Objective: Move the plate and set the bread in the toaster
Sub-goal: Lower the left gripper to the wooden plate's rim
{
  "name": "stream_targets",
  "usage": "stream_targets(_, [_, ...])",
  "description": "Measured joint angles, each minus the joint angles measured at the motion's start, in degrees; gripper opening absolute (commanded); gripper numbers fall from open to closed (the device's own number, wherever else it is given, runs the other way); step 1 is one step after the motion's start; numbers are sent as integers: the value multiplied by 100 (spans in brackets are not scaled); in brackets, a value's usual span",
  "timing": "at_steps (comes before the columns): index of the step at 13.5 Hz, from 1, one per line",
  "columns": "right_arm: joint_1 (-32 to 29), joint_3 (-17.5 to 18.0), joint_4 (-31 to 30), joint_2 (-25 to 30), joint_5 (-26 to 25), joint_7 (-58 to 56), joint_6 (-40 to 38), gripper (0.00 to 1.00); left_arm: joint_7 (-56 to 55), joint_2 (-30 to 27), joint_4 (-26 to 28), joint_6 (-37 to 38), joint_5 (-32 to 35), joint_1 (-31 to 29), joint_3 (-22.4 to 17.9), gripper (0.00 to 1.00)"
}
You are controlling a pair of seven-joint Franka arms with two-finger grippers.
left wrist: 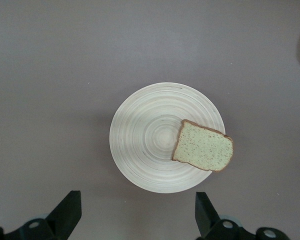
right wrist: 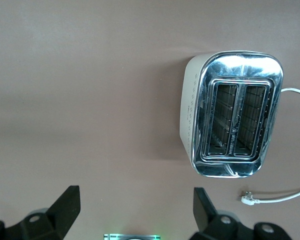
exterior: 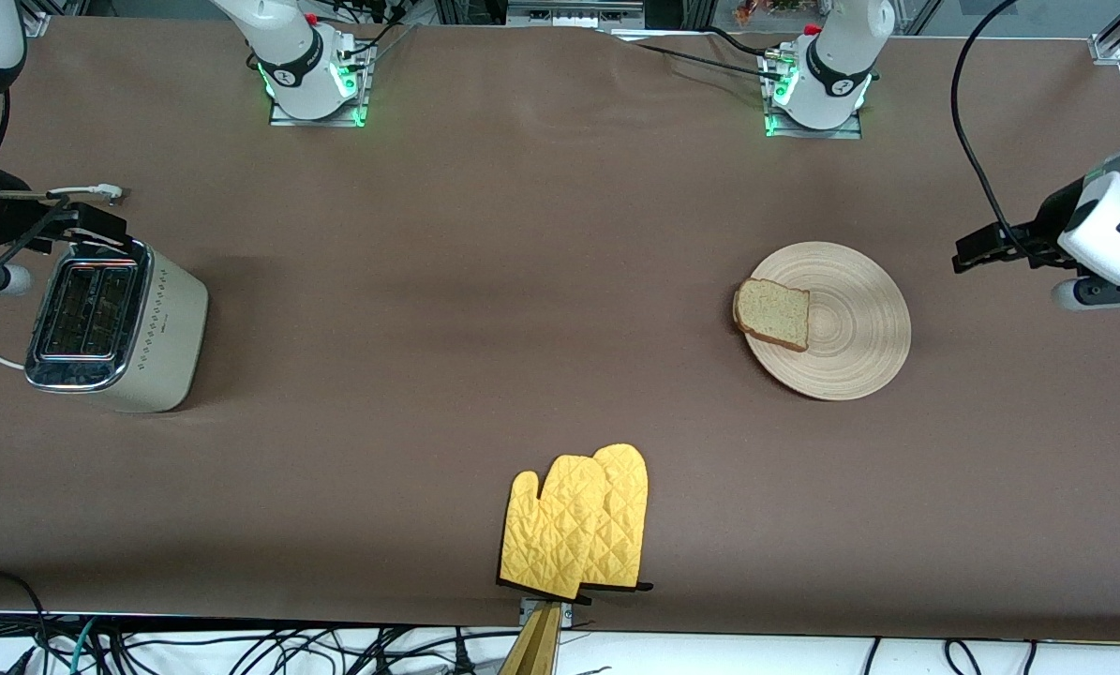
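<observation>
The round wooden plate (exterior: 855,323) lies on the table toward the left arm's end, also seen as the plate (left wrist: 150,140) in the left wrist view. The bread (exterior: 773,314) rests on the plate's rim on the side toward the table's middle, one corner overhanging; the same bread (left wrist: 203,146) shows in the left wrist view. The cream toaster (exterior: 119,323) stands at the right arm's end, and both slots of the toaster (right wrist: 232,120) are empty. My left gripper (exterior: 977,251) (left wrist: 137,200) hangs open over bare table beside the plate. My right gripper (exterior: 63,220) (right wrist: 136,195) hangs open over the table beside the toaster.
A pair of yellow oven mitts (exterior: 578,530) lies at the table edge nearest the front camera, midway along it. The toaster's white cord and plug (right wrist: 247,199) trail on the table beside the toaster. A brown cloth covers the table (exterior: 485,281).
</observation>
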State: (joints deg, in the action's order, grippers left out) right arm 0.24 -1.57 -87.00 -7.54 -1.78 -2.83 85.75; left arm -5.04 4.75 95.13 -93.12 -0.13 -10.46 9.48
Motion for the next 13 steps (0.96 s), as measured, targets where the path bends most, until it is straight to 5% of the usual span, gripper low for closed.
stream_targets(13, [0,0,3,-21,0,0,0,100,1824,418,1245,-1761,-1046,-403,-730,100])
